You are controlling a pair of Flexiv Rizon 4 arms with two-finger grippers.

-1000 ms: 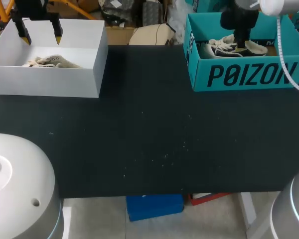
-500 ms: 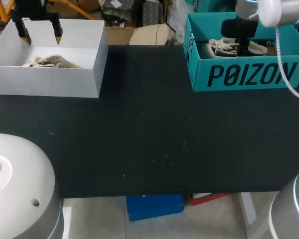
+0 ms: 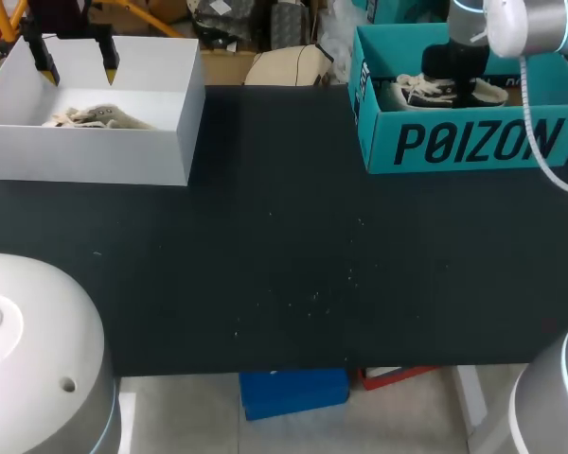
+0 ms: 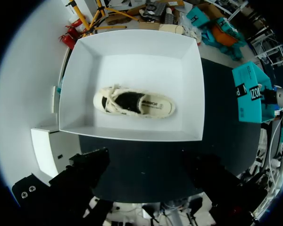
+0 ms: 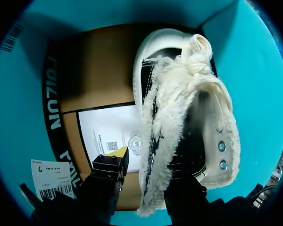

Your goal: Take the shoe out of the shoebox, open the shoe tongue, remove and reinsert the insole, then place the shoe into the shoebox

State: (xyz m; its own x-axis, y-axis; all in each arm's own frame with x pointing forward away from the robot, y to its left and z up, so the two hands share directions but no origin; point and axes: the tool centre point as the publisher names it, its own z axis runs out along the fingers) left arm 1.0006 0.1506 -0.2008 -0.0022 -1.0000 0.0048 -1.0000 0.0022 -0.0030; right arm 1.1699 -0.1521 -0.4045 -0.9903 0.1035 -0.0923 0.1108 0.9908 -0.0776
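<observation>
A cream and black low shoe (image 3: 434, 91) lies in the teal shoebox (image 3: 473, 144) at the back right. My right gripper (image 3: 452, 78) reaches down into that box. In the right wrist view the shoe's fringed side wall (image 5: 155, 141) stands between the fingers of the right gripper (image 5: 146, 161), one finger inside the shoe and one outside. A thin gap shows at the outer finger (image 5: 111, 165), so it is open. My left gripper (image 3: 78, 69) hangs open above the white box (image 3: 95, 156), which holds a second cream shoe (image 4: 134, 103).
The black table top (image 3: 284, 255) spreads between the two boxes. A printed paper sheet (image 5: 108, 132) lies on the teal box's floor (image 5: 99, 70) under the shoe. The white box's walls (image 4: 132, 134) stand below the left gripper.
The right gripper's fingers have drawn closer together around the shoe's side wall, and the right wrist has shifted slightly over the teal box. The left arm has stayed still.
</observation>
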